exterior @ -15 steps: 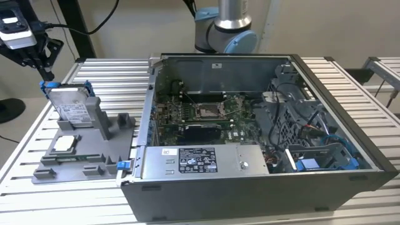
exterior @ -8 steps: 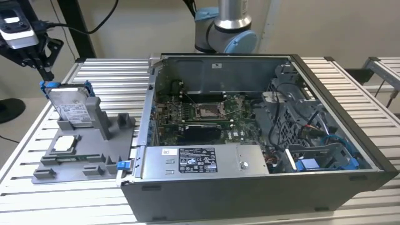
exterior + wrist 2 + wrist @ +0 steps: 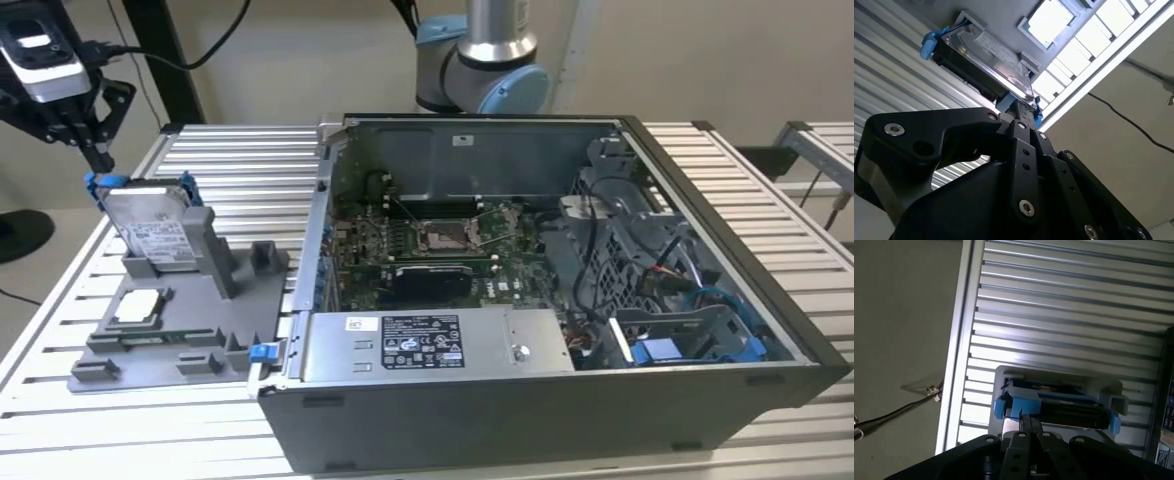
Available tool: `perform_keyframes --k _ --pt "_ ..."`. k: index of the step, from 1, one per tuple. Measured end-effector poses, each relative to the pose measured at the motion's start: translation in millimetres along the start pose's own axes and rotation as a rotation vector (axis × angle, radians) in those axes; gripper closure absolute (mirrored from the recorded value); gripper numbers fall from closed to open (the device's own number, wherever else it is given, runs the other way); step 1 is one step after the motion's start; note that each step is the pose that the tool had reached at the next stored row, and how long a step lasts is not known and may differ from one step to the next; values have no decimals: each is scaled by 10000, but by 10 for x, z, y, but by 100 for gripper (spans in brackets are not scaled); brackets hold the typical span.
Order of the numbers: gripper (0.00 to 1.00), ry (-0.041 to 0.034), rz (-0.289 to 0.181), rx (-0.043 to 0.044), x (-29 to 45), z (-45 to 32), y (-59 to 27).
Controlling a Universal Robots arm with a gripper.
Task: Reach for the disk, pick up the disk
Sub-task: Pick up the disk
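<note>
Overhead, the claw hung with its fingers drawn narrow, nothing visible between them. Directly beneath its tips, touching or nearly so, was the blue-framed top edge of the disk, which stood on edge in a grey holder, long axis running down away from the claw. Beside the holder lay the open computer case

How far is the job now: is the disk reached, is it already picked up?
The reach looks almost done: the hand is right above the upper blue corner of the disk. Contact I cannot tell. The disk stands in the grey holder, not lifted, so the pick-up is left.
</note>
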State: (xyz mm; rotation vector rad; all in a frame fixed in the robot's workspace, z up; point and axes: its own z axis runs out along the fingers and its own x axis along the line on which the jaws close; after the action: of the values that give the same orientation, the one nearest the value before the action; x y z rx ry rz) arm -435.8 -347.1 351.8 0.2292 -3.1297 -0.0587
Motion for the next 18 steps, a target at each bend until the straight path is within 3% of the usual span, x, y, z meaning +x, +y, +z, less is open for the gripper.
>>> perform_keyframes --k 18 --pt "100 82 -2191 1 0 -2 0"
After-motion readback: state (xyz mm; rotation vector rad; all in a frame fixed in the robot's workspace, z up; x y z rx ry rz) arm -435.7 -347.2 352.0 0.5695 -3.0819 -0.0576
